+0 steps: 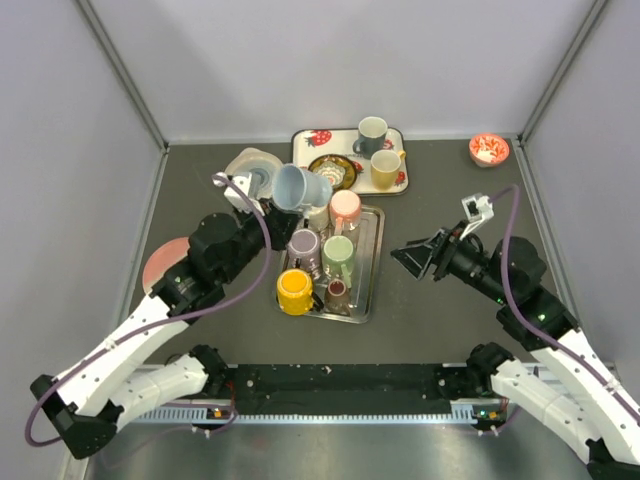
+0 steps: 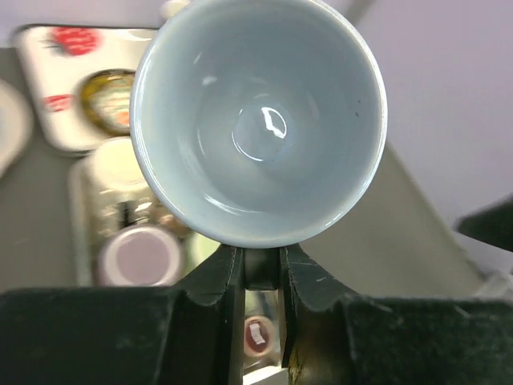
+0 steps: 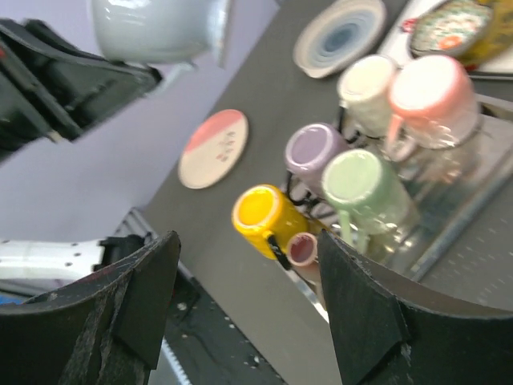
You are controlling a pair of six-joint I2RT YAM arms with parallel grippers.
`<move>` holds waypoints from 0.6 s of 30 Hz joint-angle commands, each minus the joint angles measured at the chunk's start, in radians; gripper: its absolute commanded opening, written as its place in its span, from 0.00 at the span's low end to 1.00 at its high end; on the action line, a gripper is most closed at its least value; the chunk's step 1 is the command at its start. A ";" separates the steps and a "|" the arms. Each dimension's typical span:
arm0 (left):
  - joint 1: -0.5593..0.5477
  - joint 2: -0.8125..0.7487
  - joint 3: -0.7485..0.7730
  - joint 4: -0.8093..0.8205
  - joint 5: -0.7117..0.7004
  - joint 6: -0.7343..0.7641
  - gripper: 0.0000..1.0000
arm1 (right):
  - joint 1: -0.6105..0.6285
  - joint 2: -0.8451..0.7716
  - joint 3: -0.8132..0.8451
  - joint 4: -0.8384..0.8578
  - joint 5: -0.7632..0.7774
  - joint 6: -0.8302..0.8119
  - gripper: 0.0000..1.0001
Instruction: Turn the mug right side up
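A fixed camera, high at the near edge, looks down over the whole bench (image 1: 430,320). The left wrist camera peers close into the pale blue mug (image 2: 256,120); the right wrist camera, farther off, faces left. All three catch the metal tray (image 1: 366,285).
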 commanded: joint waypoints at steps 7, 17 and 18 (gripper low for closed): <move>0.324 0.093 0.100 -0.317 -0.133 0.086 0.00 | 0.005 -0.042 -0.017 -0.172 0.200 -0.099 0.68; 0.382 0.314 0.052 -0.170 -0.122 0.091 0.00 | 0.007 -0.041 -0.075 -0.153 0.215 -0.096 0.66; 0.382 0.350 0.055 -0.170 -0.121 0.086 0.00 | 0.005 -0.041 -0.081 -0.152 0.214 -0.097 0.66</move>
